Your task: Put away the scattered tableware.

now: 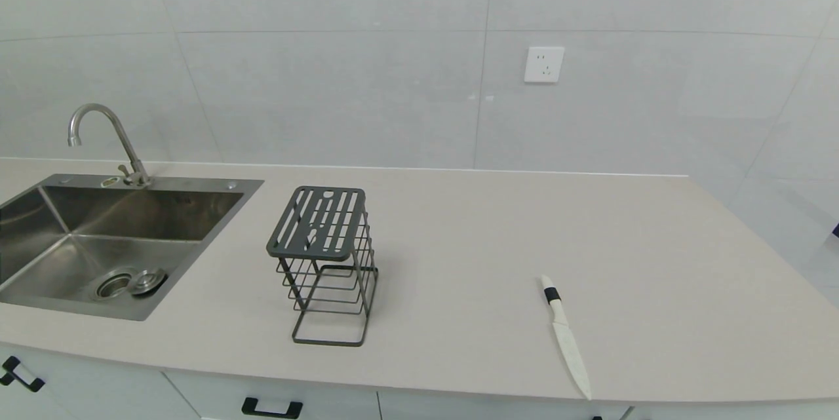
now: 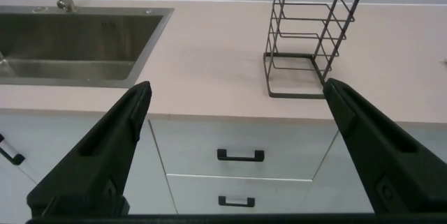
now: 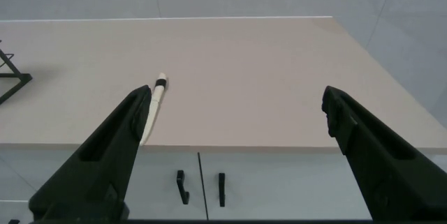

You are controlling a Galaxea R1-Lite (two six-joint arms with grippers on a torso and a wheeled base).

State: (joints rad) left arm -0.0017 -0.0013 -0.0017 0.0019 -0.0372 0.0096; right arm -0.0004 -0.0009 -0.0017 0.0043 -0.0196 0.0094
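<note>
Head view: the white knife point(image 1: 565, 336) lies by the front edge of the bench point(image 1: 491, 230), tip seemingly reaching it; the wire rack point(image 1: 324, 263) stands mid-bench. Left gripper point(image 2: 237, 88) and right gripper point(image 3: 236, 93) hold their fingers wide, empty.

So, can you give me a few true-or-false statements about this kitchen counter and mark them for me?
1. The knife lies flat on the counter, near its front edge. True.
2. The knife already stands in the rack. False: the rack holds nothing, and the knife lies apart from it, on the robot's right.
3. The sink is on the robot's left of the rack. True.
4. Both pincers are shut on something. False: the left pincer and the right pincer are open and empty.
</note>
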